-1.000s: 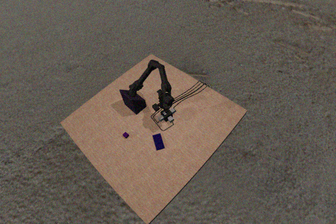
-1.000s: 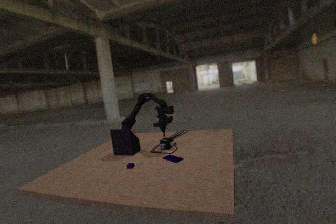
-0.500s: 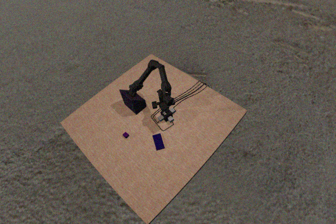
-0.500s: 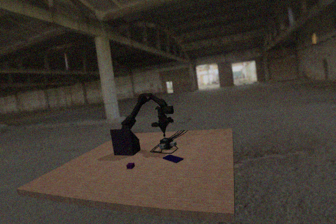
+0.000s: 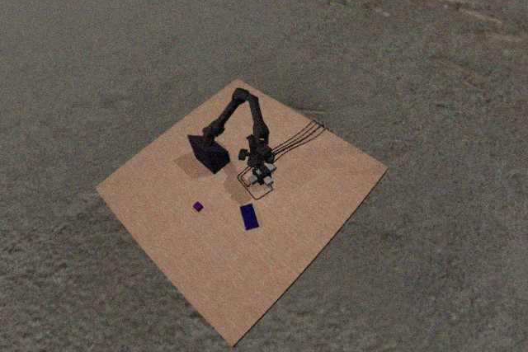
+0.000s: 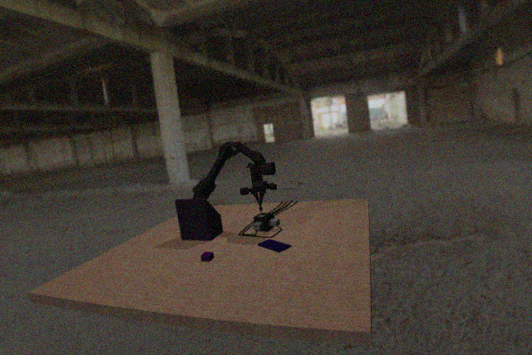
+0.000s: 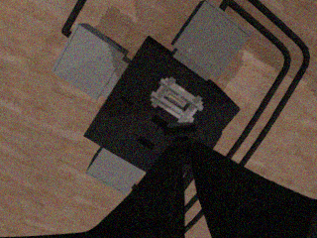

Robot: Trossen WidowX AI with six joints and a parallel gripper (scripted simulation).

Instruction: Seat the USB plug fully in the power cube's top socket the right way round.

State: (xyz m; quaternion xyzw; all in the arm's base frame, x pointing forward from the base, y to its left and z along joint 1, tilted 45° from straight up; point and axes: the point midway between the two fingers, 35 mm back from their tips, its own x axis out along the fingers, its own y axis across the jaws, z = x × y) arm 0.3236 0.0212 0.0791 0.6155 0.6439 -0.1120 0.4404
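Observation:
The power cube is a black block with pale grey plugs in its sides. In the wrist view the socket shows on its top as a light metal frame with a pale gold strip inside; no plug shows in it. My gripper points down above the cube, shut on the USB plug. The dark plug shows just beyond the fingertips, beside the socket in the wrist view. Its lower end and which way round it faces cannot be made out.
Pale plugs stick out of the cube's sides. Black cables loop around it and run to the back edge. A dark blue slab and a small purple block lie on the table.

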